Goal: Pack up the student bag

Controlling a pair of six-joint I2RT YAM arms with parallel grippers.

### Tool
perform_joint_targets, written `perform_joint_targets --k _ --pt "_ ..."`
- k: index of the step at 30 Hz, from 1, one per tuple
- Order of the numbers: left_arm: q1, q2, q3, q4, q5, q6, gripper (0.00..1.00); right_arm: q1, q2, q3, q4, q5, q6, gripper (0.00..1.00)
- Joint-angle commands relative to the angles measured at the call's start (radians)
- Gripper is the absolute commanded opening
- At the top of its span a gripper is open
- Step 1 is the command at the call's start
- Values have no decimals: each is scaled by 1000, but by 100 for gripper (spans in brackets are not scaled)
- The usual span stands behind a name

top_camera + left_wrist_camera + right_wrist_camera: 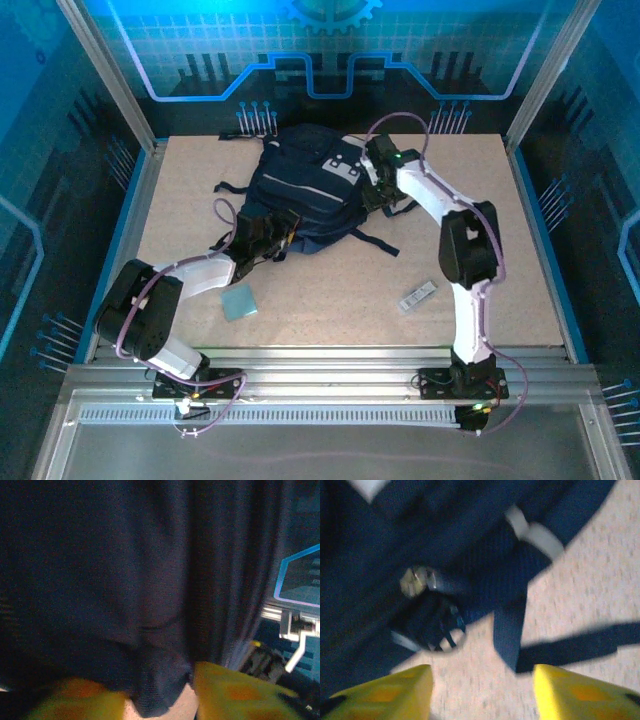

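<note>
We see the student bag (305, 190) lying on the far middle of the desk (350, 275), its long axis running roughly from the far edge toward the arms, with both arms at it. The left fingers (75, 700) sit at the bag's near-left corner, parted around a loose fold of its fabric with no firm pinch that we can make out. The right fingers (385, 695) stand wide and empty over bare desk at the bag's right flank, so the bag lies just ahead of them. A teal square (239, 302) and a grey bar (419, 296) lie nearer than the bag. The bag's pale patch (345, 168) shows no writing we can read.
</note>
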Motion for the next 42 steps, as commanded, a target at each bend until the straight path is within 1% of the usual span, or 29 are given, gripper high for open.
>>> perform_joint_targets --k 1,3,4,5,6,8,9,13,14,16,18,21,23,26,28,32,36,42 --pt "-10 -45 74 -36 14 81 72 -2 -190 -122 48 -153 100 72" --pt "-14 -69 76 -65 16 112 75 -2 -248 -199 100 -233 139 76" --pt "-15 -83 74 -82 11 126 79 -1 -271 -220 127 -274 159 77" --pt "-15 -101 73 -103 4 149 80 0 -286 -237 162 -331 181 79" --pt "-14 -119 73 -132 -6 178 88 3 -292 -247 193 -386 200 80" --pt "-14 -160 80 -211 -42 246 90 14 -283 -249 256 -456 231 80" --pt "-15 -184 83 -255 -64 277 99 21 -269 -244 282 -475 242 80" --pt "-13 -265 81 -365 -148 374 99 35 -180 -196 346 -554 276 81" --pt "-9 -277 76 -372 -166 397 99 36 -158 -187 369 -572 286 81" --pt "10 -288 67 -367 -167 437 99 34 -118 -168 402 -602 296 83" --pt "44 -274 49 -327 -142 453 99 34 -82 -152 433 -644 307 88" --pt "115 -214 26 -239 -30 445 99 38 -39 -144 469 -689 338 92" --pt "142 -164 26 -197 21 451 99 42 -24 -157 498 -702 351 92" --pt "153 -87 38 -159 48 500 99 46 -22 -194 543 -713 360 92" --pt "157 -36 58 -156 66 519 99 47 -39 -211 545 -682 354 92" --pt "159 46 73 -114 94 517 99 47 -89 -229 520 -578 302 93" --pt "160 90 62 -64 104 496 99 47 -61 -216 522 -524 272 93" --pt "158 122 31 -4 145 455 99 80 3 -203 565 -545 280 93"
